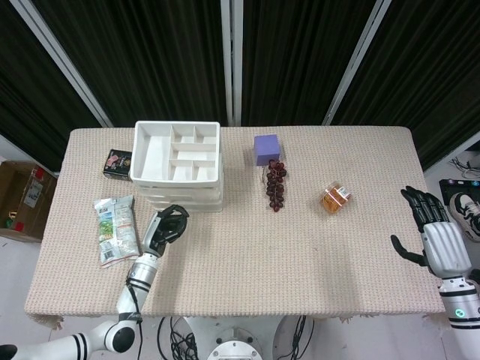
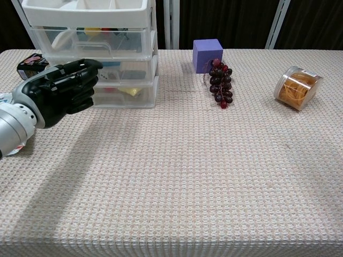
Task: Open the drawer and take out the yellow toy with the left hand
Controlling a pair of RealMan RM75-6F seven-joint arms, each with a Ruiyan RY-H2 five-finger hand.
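A white drawer unit (image 1: 177,161) with three clear-fronted drawers (image 2: 96,59) stands at the back left, all drawers closed. Through the bottom drawer's front shows a yellow thing (image 2: 128,91); another yellow piece (image 2: 92,30) lies in the top drawer. My left hand (image 1: 169,224) hovers in front of the unit, a short way off it, fingers curled in with nothing in them (image 2: 60,97). My right hand (image 1: 433,238) hangs past the table's right edge, fingers spread and empty.
A purple cube (image 1: 266,148), a bunch of dark grapes (image 1: 275,184) and a jar of rubber bands (image 1: 335,198) lie to the right of the drawers. A snack packet and a small black box (image 1: 118,163) sit at the left.
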